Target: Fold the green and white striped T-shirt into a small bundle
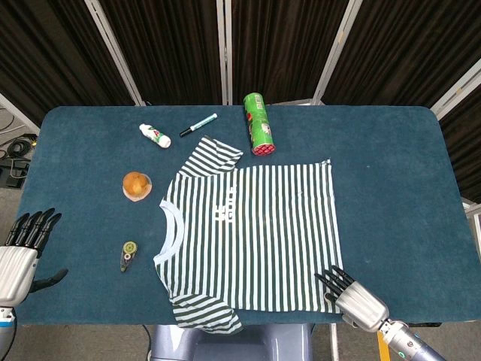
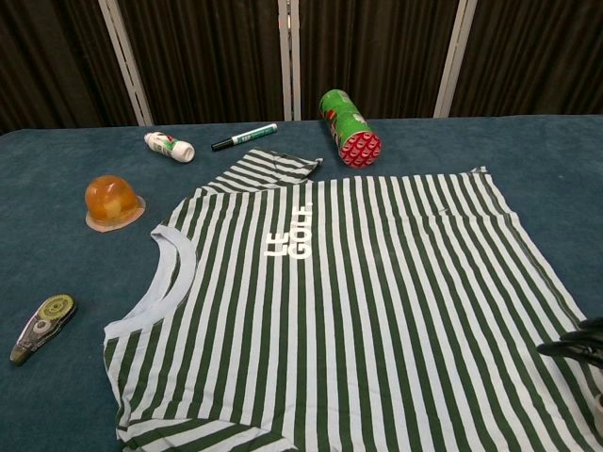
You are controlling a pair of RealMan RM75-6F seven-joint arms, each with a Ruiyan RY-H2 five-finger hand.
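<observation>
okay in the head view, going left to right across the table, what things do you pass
Left robot hand → correction tape → orange jelly cup → glue stick → marker → green can → right robot hand.

T-shirt [image 2: 358, 301] chest print reads "LE" over "GOLF" approx, sideways; other labels too small to read.

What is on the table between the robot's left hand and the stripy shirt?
A small tape dispenser lies between the left hand and the striped T-shirt; otherwise bare blue table. The head view shows it.

Striped T-shirt [image 2: 349, 301] flat on table [image 2: 57, 273]
</observation>
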